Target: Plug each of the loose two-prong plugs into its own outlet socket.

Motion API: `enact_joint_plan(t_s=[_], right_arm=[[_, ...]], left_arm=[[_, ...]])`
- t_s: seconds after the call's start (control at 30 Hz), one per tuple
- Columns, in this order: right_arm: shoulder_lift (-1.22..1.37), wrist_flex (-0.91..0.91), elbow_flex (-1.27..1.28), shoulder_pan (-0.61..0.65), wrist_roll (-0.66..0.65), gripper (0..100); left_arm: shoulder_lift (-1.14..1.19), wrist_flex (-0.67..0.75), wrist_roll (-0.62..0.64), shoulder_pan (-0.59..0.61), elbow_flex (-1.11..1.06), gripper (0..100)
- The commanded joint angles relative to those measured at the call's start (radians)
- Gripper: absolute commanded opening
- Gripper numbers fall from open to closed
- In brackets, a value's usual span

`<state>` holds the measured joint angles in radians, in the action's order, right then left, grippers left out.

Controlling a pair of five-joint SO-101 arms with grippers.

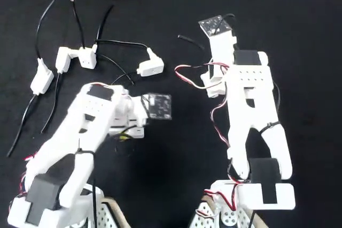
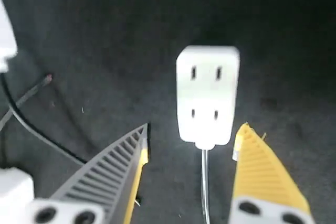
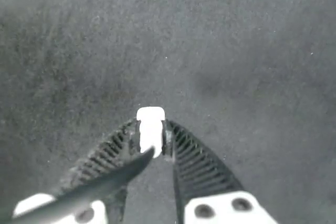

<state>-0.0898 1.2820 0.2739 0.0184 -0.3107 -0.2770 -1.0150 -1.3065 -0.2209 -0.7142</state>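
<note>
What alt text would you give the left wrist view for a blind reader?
A white outlet block with two pairs of slots lies on black cloth, framed by the arm's two open fingers, one grey, one yellow. Its cord runs back between them.

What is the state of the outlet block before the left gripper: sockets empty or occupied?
Empty. Both pairs of slots on the outlet block are bare; nothing is inserted in either.

Dim, even light; socket [image 2: 207,95] glares (soft shadows).
</note>
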Motion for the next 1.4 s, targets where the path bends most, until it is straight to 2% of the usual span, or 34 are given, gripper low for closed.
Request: enact_joint_plan(t_s=[0.0,0.13,0.27,0.33,0.53,0.63,0.83,1.0,1.23,1.37], right_arm=[[-0.001,-0.014,-0.065,-0.015,-0.006,1.1],[-0.001,-0.028,-0.059,-0.011,-0.006,1.1],[0.001,-0.028,-0.059,-0.009,-0.006,1.1],[0.001,-0.028,-0.059,-0.009,-0.006,1.1],[0.001,-0.026,-0.054,-0.008,-0.02,1.1],[0.001,-0.028,-0.045,-0.008,-0.02,1.1],[0.001,-0.028,-0.047,-0.008,-0.014,1.1],[0.001,-0.028,-0.047,-0.008,-0.014,1.1],[0.001,-0.025,-0.045,0.002,-0.017,1.1],[-0.004,-0.021,-0.033,0.034,-0.018,1.1]], left_arm=[[0.009,-0.005,0.002,-0.053,0.051,26],[0.012,0.08,0.112,-0.074,-0.004,23],[0.023,0.187,0.13,-0.047,-0.09,21],[0.023,0.195,0.135,-0.038,-0.114,21],[0.023,0.161,0.29,-0.016,-0.119,21],[0.011,0.124,0.44,-0.035,-0.11,21],[0.021,0.068,0.818,-0.031,-0.039,21],[0.021,0.077,1.025,-0.031,-0.031,21],[0.011,0.11,1.053,0.004,-0.024,21],[0.011,0.037,1.049,0.088,0.048,23]])
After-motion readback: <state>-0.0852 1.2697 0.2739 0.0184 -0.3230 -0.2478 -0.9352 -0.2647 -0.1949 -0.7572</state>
